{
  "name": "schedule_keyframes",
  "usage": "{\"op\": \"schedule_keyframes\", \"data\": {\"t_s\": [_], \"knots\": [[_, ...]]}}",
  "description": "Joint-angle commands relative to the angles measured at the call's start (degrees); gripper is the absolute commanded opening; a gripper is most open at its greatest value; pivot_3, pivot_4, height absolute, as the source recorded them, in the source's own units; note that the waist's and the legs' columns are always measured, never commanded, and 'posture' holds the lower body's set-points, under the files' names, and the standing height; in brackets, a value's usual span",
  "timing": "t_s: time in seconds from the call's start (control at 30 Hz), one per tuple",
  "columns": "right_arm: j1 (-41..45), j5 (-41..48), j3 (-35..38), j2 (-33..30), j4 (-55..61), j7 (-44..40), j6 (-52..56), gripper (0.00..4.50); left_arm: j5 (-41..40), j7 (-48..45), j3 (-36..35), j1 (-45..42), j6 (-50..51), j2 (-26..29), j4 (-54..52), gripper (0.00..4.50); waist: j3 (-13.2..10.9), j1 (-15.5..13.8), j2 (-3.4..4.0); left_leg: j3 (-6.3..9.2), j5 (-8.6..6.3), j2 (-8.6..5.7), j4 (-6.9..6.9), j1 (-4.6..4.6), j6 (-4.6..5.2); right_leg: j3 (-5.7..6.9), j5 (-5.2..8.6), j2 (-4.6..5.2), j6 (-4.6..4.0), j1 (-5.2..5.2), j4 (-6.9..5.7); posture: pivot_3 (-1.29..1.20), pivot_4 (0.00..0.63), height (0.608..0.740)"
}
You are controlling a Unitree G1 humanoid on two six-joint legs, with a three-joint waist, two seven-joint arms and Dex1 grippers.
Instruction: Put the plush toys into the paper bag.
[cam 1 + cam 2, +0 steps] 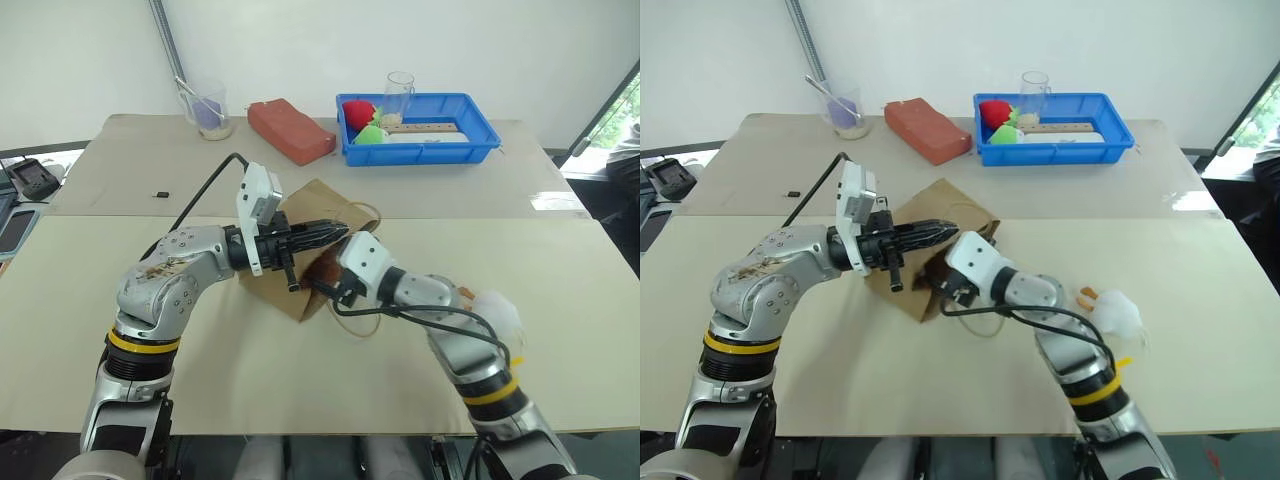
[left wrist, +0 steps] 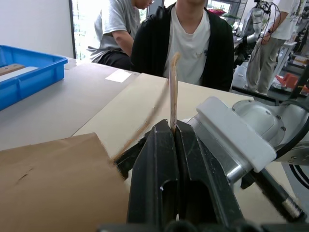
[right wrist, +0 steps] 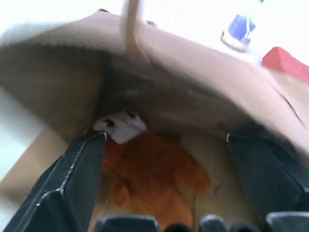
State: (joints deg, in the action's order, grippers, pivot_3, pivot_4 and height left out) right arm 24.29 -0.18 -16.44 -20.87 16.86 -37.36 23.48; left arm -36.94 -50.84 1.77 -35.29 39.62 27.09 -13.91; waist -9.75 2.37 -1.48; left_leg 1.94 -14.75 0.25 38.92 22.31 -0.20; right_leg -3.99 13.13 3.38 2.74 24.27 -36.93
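Note:
The brown paper bag (image 1: 312,202) lies on its side mid-table, mouth toward me. My left gripper (image 1: 338,233) is shut on the bag's beige cord handle (image 2: 173,92) and holds the upper edge of the mouth up. My right gripper (image 3: 166,137) reaches into the mouth with its fingers (image 3: 77,183) wide open. The brown plush toy (image 3: 154,183) lies inside the bag between those fingers, untouched by them. The white bunny plush (image 1: 1116,312) rests on the table beside my right elbow, outside the bag.
A blue tray (image 1: 470,152) at the back right holds red and green soft items (image 1: 362,120) and a glass (image 1: 398,95). A red block (image 1: 290,130) and a cup (image 1: 208,108) stand at the back. People (image 2: 193,43) sit beyond the table's side.

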Motion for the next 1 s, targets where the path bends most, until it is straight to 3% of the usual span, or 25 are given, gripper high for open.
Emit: {"op": "schedule_keyframes", "data": {"t_s": [0.03,0.2,0.33,0.57,0.77,1.0], "knots": [[-1.95,6.08,5.18,-5.75,10.01,-5.49,5.73,4.26,0.73,0.2,-0.04,-0.88,-1.87,-0.32,-0.39,0.0,0.0,-0.04,0.0,0.01,0.0,0.0,0.0,0.0,0.0,0.01,0.0,0.0,0.0,-0.01,0.02,0.0,0.15,0.74],[-7.36,17.17,17.95,-20.36,19.29,-15.58,13.25,4.26,1.64,-0.46,1.23,0.22,-3.01,-0.74,-0.52,0.0,0.0,-0.31,-0.01,0.01,0.0,-0.01,0.0,0.0,0.01,0.01,0.01,0.0,0.01,-0.07,0.11,0.0,0.15,0.74],[-14.18,13.89,26.07,-32.52,17.36,-18.6,9.62,4.26,2.35,-0.98,2.46,1.37,-4.45,-1.17,-0.81,0.0,-0.01,-0.58,-0.04,-0.03,-0.01,-0.03,0.01,-0.01,0.03,0.01,0.02,0.02,0.03,-0.16,0.21,0.0,0.15,0.74],[-29.27,3.23,30.07,-38.59,9.43,-14.99,-0.84,4.26,3.02,-1.66,3.21,2.15,-5.6,-1.75,-0.62,0.0,-0.02,-0.71,-0.06,-0.16,-0.01,-0.01,0.02,-0.02,0.03,-0.08,0.02,-0.01,0.03,-0.13,0.19,0.0,0.15,0.74],[-31.57,0.15,28.71,-37.16,3.89,-11.81,-3.29,4.26,3.18,-1.87,2.51,1.93,-5.69,-1.06,-0.17,0.0,-0.02,-0.64,-0.06,-0.19,-0.01,0.0,0.03,-0.06,0.03,-0.12,0.02,-0.02,0.03,-0.14,0.15,0.0,0.15,0.74],[-30.01,-0.46,26.67,-35.44,1.83,-10.27,-4.14,2.07,2.6,-1.81,1.82,1.9,-4.83,-0.09,-0.27,0.0,-0.02,-0.77,-0.07,-0.18,-0.01,0.0,0.03,-0.06,0.03,-0.12,0.02,-0.02,0.03,-0.15,0.16,0.0,0.15,0.74]]}}
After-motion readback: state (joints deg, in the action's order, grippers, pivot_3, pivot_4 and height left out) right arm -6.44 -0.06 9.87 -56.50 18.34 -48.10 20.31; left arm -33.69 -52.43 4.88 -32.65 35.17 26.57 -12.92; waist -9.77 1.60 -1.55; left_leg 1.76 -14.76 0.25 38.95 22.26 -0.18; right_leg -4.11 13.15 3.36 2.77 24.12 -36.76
